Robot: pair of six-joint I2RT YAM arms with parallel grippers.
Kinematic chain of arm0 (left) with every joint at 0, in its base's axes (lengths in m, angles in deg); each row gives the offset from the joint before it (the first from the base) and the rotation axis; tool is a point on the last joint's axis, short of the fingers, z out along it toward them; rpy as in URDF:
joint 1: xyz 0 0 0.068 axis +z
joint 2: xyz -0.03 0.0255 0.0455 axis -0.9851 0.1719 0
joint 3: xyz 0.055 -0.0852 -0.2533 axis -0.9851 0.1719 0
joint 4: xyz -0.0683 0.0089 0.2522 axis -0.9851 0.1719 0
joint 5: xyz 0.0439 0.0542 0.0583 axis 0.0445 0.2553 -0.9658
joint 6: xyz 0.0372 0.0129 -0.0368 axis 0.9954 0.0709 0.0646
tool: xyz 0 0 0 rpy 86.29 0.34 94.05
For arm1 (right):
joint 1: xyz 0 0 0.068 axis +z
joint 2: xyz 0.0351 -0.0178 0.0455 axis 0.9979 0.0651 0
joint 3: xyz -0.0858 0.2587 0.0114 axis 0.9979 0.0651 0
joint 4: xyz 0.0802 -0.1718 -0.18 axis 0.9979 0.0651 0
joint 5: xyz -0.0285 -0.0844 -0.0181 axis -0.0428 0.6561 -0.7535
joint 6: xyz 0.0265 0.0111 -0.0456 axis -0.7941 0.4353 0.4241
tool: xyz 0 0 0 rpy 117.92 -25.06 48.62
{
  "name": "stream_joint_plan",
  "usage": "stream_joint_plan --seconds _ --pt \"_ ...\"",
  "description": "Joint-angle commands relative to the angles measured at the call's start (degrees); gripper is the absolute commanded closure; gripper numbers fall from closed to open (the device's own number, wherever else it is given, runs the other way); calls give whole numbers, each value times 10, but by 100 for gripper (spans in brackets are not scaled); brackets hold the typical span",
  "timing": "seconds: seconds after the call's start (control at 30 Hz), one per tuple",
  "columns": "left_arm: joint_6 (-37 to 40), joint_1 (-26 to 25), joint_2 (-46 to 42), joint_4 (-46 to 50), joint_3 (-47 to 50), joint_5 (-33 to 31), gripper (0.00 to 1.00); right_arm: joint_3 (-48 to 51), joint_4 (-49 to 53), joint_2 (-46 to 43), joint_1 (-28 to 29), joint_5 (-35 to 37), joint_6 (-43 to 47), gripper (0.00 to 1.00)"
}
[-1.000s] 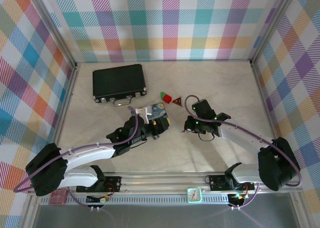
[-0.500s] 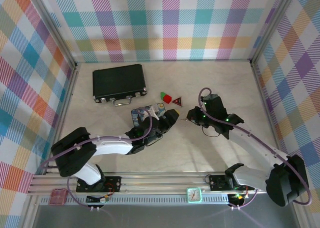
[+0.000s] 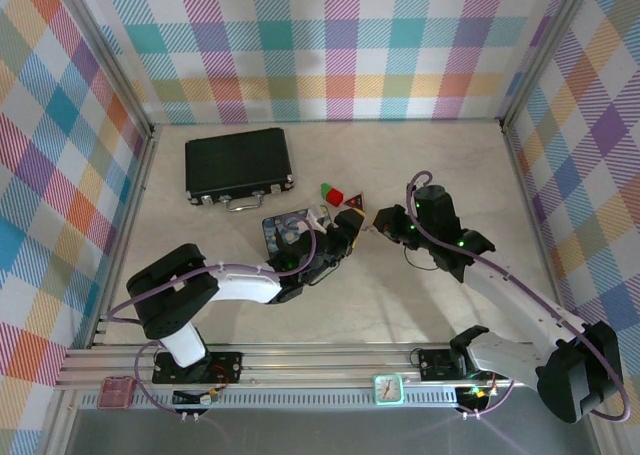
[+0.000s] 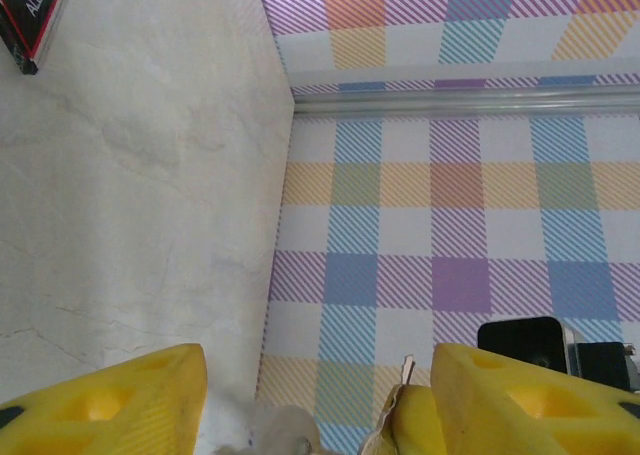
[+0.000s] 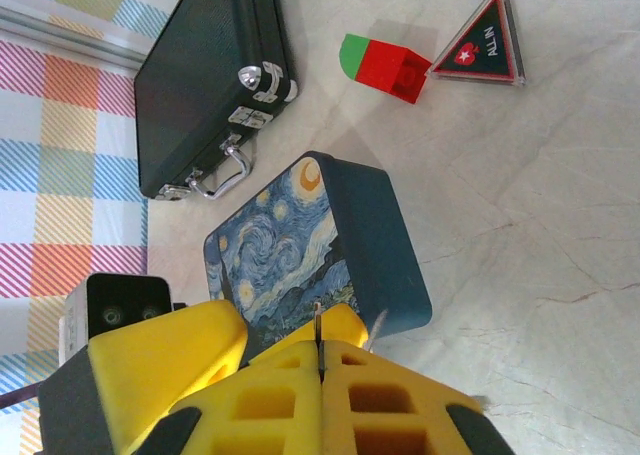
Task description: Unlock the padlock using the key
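Since a second earlier both arms had stretched away from the near edge. The left claw (image 3: 343, 233) had pushed farther out and to the right, and the right claw (image 3: 378, 221) had swung toward the far edge to meet it near the middle of the counter (image 3: 420, 165).

The right claw was clenched, its yellow fingers (image 5: 300, 395) pressed together on the key (image 5: 318, 333), a thin sliver standing up from the seam between them. The left claw's fingers (image 4: 110, 400) stood apart. Low between them, cut off by the bottom of the left wrist view, sat a pale grey rounded lump, apparently the padlock (image 4: 283, 433). Whether those fingers pressed on it could not be told. The key's tip sat just beside that lump, and contact between the two could not be made out.

Just behind the two claws, on the left arm's side, lay the blue swirl-painted box (image 5: 290, 240). Beyond the claws toward the far edge sat the red and green block (image 3: 331, 192), with the dark red triangle (image 3: 355, 202) just to its right. The black case (image 3: 237, 163) lay toward the far left corner, its silver handle facing the near edge.
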State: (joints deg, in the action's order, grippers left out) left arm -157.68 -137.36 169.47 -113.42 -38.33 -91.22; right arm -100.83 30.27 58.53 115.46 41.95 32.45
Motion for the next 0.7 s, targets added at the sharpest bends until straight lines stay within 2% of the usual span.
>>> stream_joint_plan --seconds 0.0,0.27,0.4,0.57,0.67 --pt "-29 -5 12 -48 -15 -2 40 11 -27 -4 -4 -15 -12 100" --pt "-39 -3 21 -73 -11 8 37 16 -37 4 -4 -29 -4 100" --pt "42 18 -9 -33 -5 78 35 4 -20 18 -9 -61 80 100" --pt "108 55 -49 -98 78 162 40 -8 -15 51 -53 -196 154 100" --pt "164 70 -101 -64 104 203 42 -20 -27 81 -80 -282 185 100"
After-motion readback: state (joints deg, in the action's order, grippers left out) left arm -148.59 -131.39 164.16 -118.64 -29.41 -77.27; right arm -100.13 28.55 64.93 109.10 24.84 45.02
